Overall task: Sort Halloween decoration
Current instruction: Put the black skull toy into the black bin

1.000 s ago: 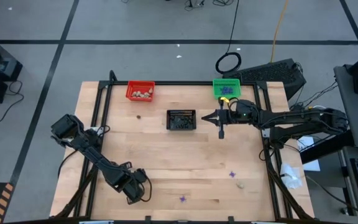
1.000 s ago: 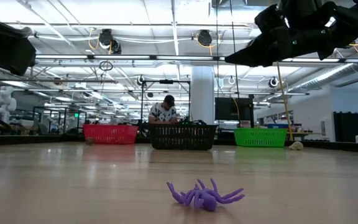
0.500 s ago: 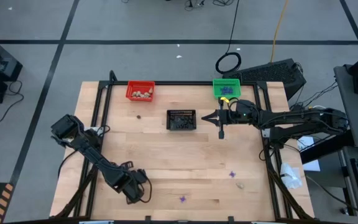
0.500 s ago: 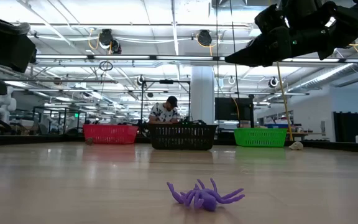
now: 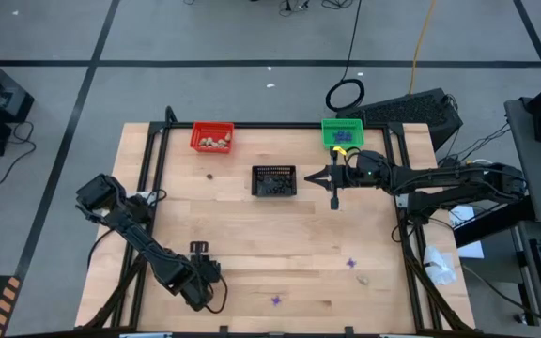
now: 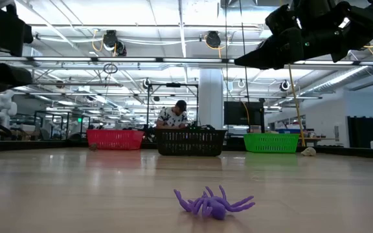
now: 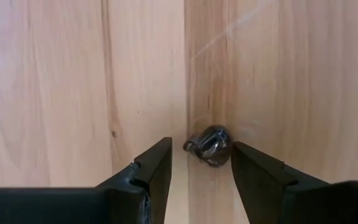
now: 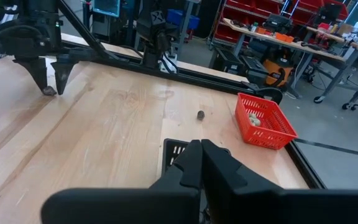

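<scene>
My left gripper (image 7: 201,148) points down at the near left of the table (image 5: 198,248), open. Its fingers stand on either side of a dark brown-black bit (image 7: 210,144) that lies on the wood. My right gripper (image 5: 334,201) is shut and hovers just right of the black basket (image 5: 274,180); nothing shows between its fingers (image 8: 201,152). A purple spiky trinket (image 6: 212,204) lies near the front edge, with another (image 5: 350,263) and a pale beige lump (image 5: 364,278) to its right. A second dark bit (image 5: 208,175) lies near the red basket. My left gripper comes at the dark bit from above, fingers pointing down, one on each side of it. The bit rests on the table close to one finger (image 7: 253,171). I cannot tell whether that finger touches it.
A red basket (image 5: 212,138) with beige lumps, the black basket and a green basket (image 5: 342,134) with purple pieces stand along the far side. A black frame (image 5: 158,150) borders the table. A person (image 6: 171,116) sits in the room beyond.
My left arm's end has shifted a little. Its fingers now reach farther toward the far edge than before. My right arm has kept still.
</scene>
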Action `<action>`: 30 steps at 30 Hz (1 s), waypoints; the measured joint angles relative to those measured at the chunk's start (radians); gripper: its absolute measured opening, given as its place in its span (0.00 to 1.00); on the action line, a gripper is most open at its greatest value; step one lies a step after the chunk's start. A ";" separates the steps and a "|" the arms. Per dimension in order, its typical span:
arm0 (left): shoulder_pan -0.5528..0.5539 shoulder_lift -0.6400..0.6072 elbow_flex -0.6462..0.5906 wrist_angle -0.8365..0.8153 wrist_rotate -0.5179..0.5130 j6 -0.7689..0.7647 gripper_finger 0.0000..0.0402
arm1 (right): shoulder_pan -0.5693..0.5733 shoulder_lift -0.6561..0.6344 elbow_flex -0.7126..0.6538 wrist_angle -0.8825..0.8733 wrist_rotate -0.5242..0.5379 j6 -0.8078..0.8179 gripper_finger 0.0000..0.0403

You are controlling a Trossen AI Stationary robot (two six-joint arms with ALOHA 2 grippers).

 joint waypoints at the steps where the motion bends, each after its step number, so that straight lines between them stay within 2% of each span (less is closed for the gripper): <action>1: 0.000 0.000 0.000 0.000 -0.001 0.011 0.42 | 0.000 0.000 0.000 0.000 0.000 0.000 0.00; 12: 0.003 0.000 -0.001 -0.002 -0.049 0.097 0.41 | 0.000 0.000 0.000 0.000 0.000 0.000 0.00; 20: 0.023 0.004 -0.001 0.001 -0.025 0.092 0.40 | 0.000 0.000 0.000 0.000 0.000 0.000 0.00; 30: 0.031 0.004 -0.026 0.041 0.021 0.093 0.13 | 0.000 0.000 0.000 0.008 0.000 0.000 0.00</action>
